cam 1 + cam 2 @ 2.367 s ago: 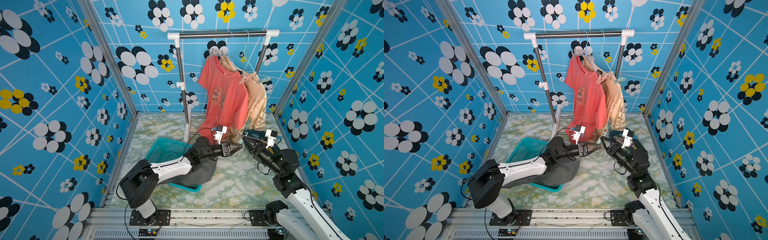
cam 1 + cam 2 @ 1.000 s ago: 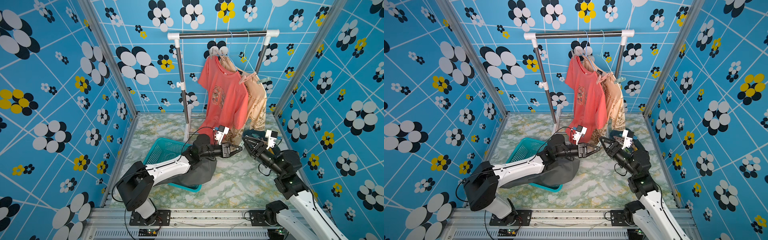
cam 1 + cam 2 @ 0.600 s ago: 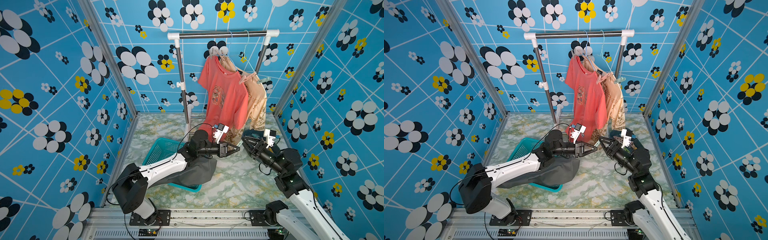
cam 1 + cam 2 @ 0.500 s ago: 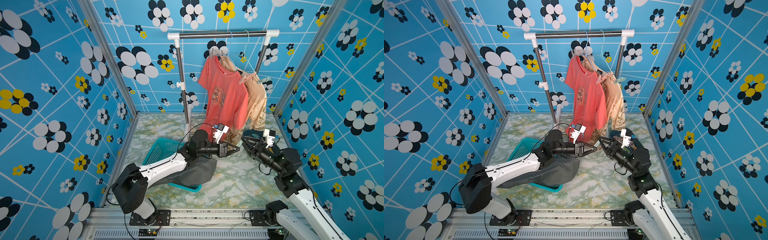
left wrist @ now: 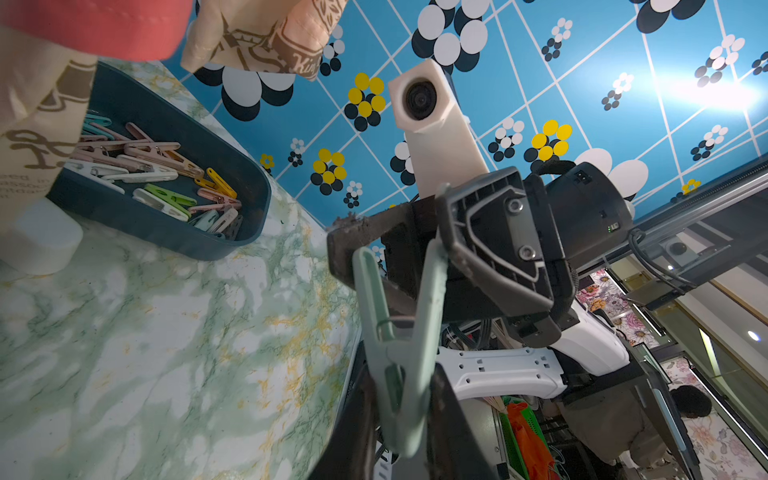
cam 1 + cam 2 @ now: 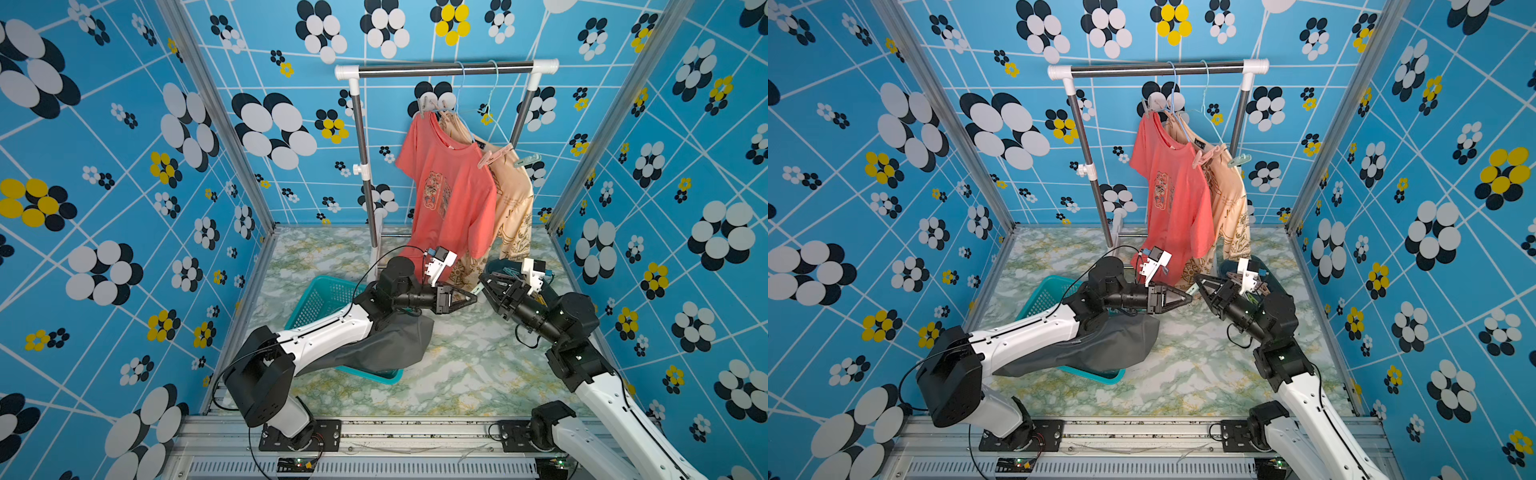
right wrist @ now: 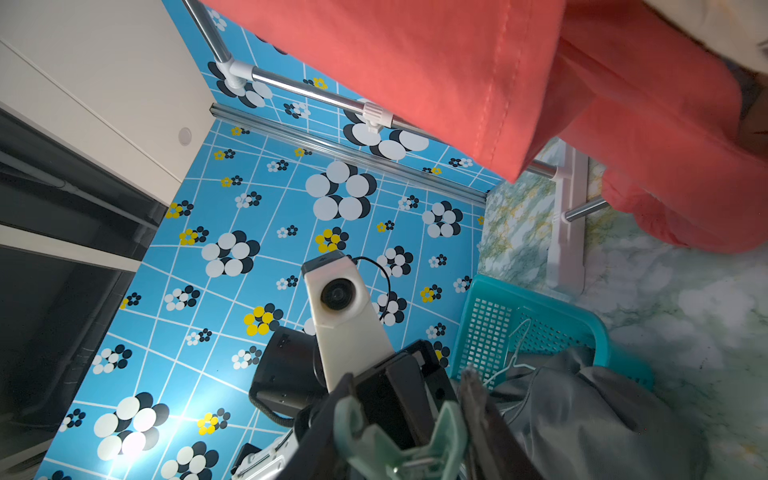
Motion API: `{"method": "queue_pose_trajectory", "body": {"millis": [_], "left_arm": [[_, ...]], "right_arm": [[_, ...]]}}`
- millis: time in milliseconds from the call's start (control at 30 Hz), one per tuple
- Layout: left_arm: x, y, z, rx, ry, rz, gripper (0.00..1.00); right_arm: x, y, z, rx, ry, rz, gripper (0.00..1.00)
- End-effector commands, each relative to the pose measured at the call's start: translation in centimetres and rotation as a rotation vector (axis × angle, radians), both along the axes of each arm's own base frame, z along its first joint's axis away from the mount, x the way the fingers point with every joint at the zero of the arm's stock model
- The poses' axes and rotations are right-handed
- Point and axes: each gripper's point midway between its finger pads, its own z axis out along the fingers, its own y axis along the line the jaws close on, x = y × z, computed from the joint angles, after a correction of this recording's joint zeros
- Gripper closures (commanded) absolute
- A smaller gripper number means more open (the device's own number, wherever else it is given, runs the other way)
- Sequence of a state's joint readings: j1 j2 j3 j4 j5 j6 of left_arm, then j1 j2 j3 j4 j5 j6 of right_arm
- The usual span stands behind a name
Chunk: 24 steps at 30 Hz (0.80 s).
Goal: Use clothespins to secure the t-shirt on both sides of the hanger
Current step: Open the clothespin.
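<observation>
Handing over: left end effector (image 6: 472,297) pinches the mint clothespin (image 5: 399,353) by its nose, leaving the handle legs free. Right end effector (image 6: 484,286), partly open, presses its fingers (image 5: 490,249) on both legs, probably so it can squeeze the clip open later. Meeting point sits over mid-surface (image 6: 457,374). Spare clothespins (image 5: 158,166) lie in the dark tray (image 5: 249,237) at 1 o'clock; coral t-shirt (image 6: 449,195) hangs at 12 o'clock. Versus one second earlier: right end effector was narrower.
</observation>
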State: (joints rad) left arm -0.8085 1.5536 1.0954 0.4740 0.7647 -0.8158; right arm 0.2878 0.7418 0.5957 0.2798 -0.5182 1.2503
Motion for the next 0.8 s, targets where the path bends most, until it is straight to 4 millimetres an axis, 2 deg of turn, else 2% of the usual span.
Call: {"method": "queue_pose_trajectory", "body": {"millis": [0, 100, 133, 200, 233, 400, 500, 567, 667, 767], "left_arm": [[0.5, 0.2, 0.7, -0.005, -0.022, -0.001, 1.00], [0.5, 0.3, 0.8, -0.007, -0.019, -0.005, 1.00], [0.6, 0.3, 0.9, -0.009, -0.020, -0.003, 0.92], [0.6, 0.4, 1.0, -0.013, -0.016, -0.003, 0.59], [0.6, 0.5, 1.1, -0.015, -0.012, -0.004, 0.47], [0.8, 1.3, 1.7, -0.028, -0.004, 0.015, 0.09], [1.5, 2.9, 1.9, -0.028, -0.005, 0.061, 0.00], [2.6, 4.7, 2.1, -0.018, -0.011, 0.134, 0.01], [5.5, 8.7, 1.5, 0.036, -0.016, 0.318, 0.01], [8.1, 13.5, -0.3, 0.185, -0.046, 0.547, 0.04]], "right_arm": [[-0.6, 0.5, 1.6, 0.020, -0.055, 0.041, 0.71], [-0.6, 0.5, 1.6, 0.016, -0.056, 0.039, 0.78], [-0.5, 0.5, 1.6, 0.014, -0.058, 0.037, 0.79], [-0.5, 0.5, 1.5, 0.005, -0.060, 0.034, 0.84], [-0.4, 0.5, 1.5, 0.000, -0.061, 0.031, 0.85], [-0.3, 0.1, 1.3, -0.053, -0.067, 0.003, 0.86], [-0.3, -0.3, 1.2, -0.116, -0.074, -0.020, 0.87], [-0.4, -0.7, 1.0, -0.169, -0.074, -0.042, 0.87], [-0.7, -1.3, 1.0, -0.242, -0.082, -0.072, 0.87], [-0.8, -1.8, 1.0, -0.294, -0.085, -0.090, 0.87]]}}
